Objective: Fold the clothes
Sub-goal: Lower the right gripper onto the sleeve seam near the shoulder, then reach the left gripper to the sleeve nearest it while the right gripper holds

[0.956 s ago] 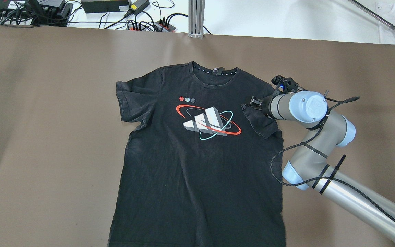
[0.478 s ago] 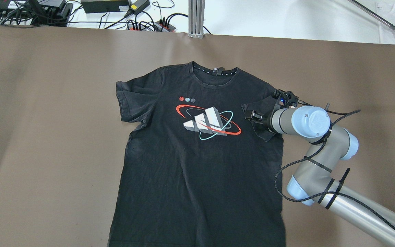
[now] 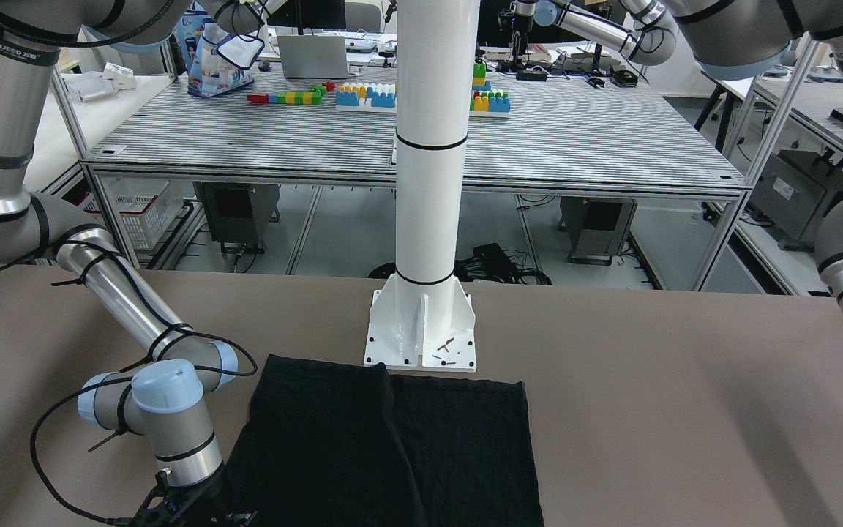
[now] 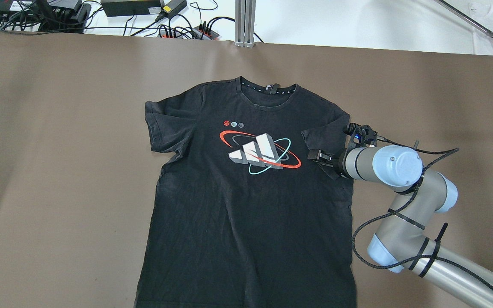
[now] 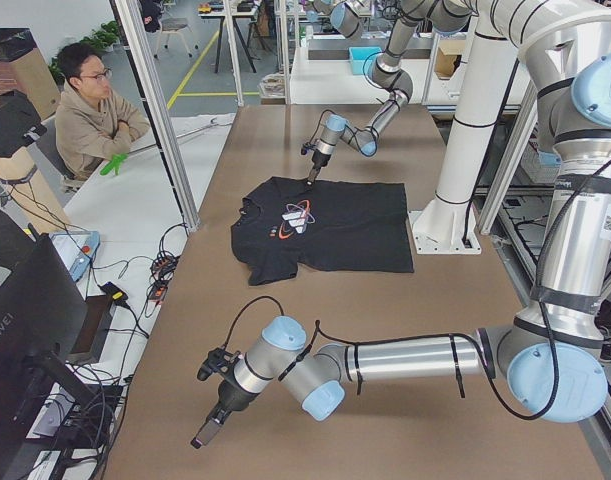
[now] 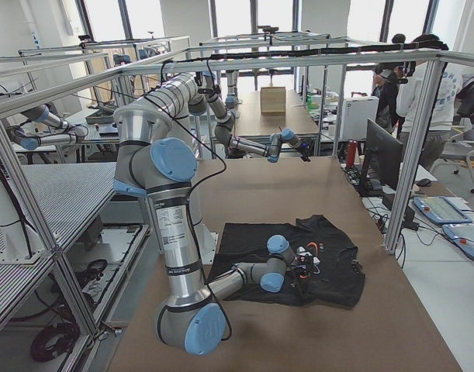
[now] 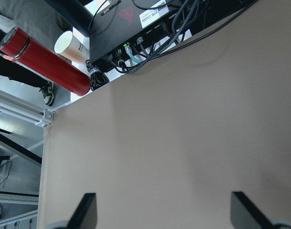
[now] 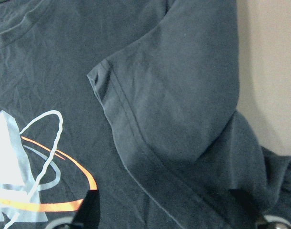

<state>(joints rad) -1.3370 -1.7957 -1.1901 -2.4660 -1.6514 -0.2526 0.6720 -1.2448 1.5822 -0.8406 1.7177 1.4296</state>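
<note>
The clothes are a black T-shirt with a red, white and teal logo, lying flat and face up on the brown table. Its right sleeve is folded inward onto the chest. My right gripper hovers open over that folded sleeve near its hem. In the right wrist view the jaws stand wide apart above the sleeve fabric. My left gripper is open and empty over bare table, far from the shirt; it also shows in the exterior left view.
The white pillar stands on its base plate at the shirt's hem. Cables and power strips and an aluminium post line the far edge. A red bottle and white cup sit beyond the table's end. An operator sits nearby.
My right gripper has moved back toward the robot along the folded sleeve, from its far corner to its near hem. The shirt has not shifted.
</note>
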